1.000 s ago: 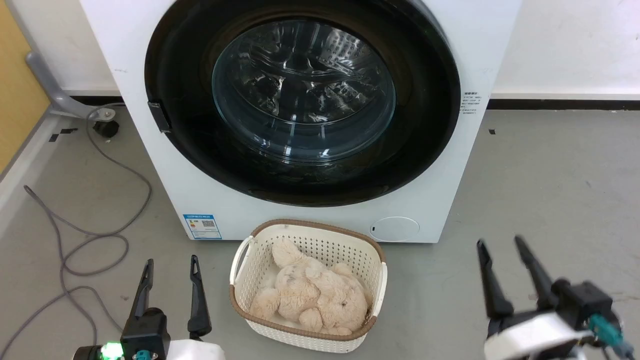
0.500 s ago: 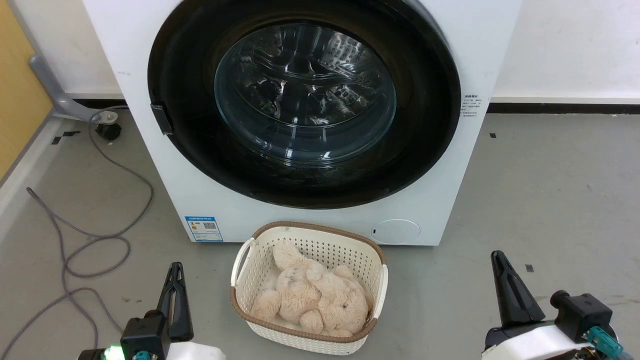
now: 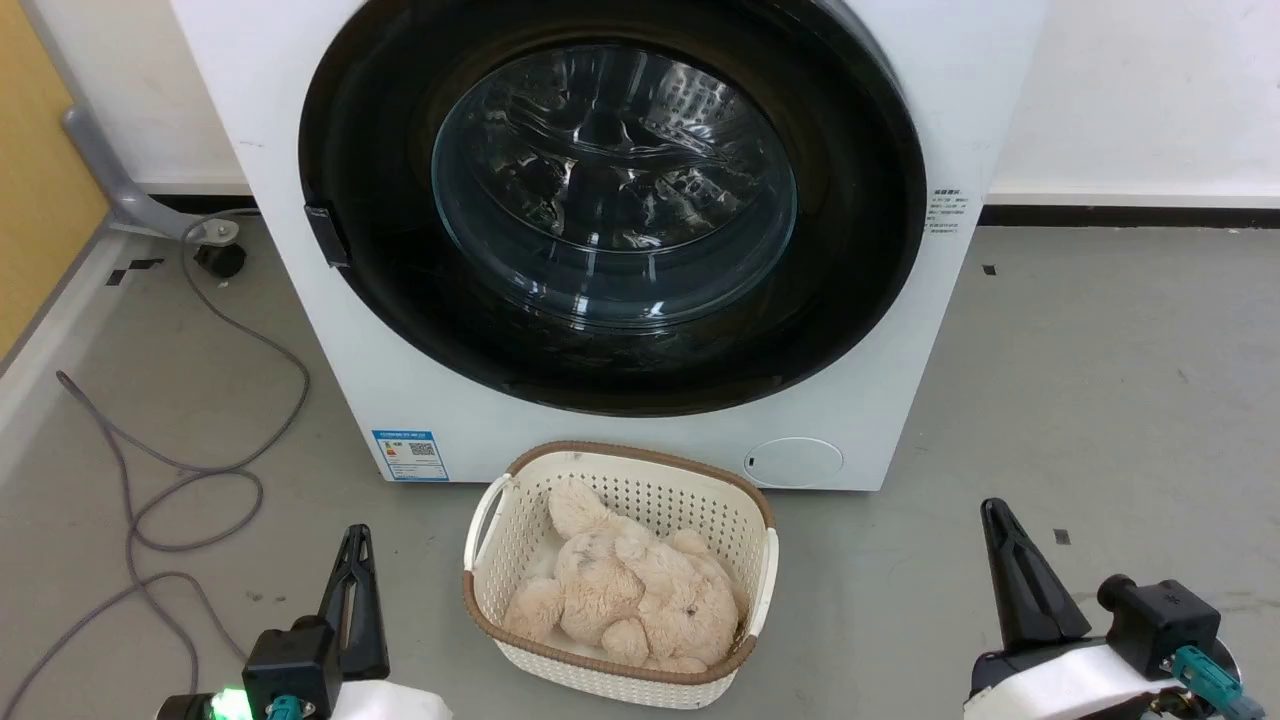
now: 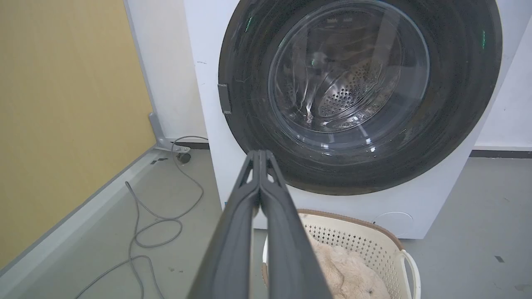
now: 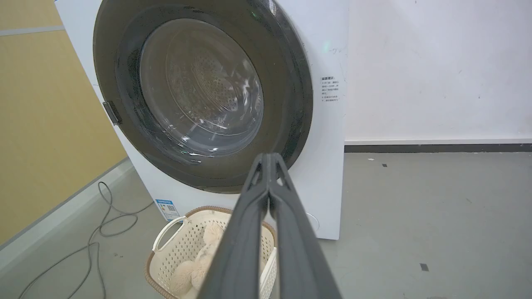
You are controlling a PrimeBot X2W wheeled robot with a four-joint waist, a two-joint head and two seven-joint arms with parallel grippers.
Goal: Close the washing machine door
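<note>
The large round glossy black washing machine door [image 3: 612, 190], with its bulging glass window, lies flat against the big white front-loading washing machine [image 3: 330, 380] and looks closed (whether the latch has caught, I cannot tell). The left gripper [image 3: 355, 540] and right gripper [image 3: 993, 520] sit low, fingers pressed together, holding nothing. If unlatched, the door could swing open; a corrective push risks clipping the cream perforated plastic basket [image 3: 480, 590] just below.

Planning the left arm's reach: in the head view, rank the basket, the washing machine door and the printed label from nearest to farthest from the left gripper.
1. basket, low, just right of the left gripper.
2. washing machine door, higher and farther forward.
3. printed label, far to the right, beside the door.
</note>
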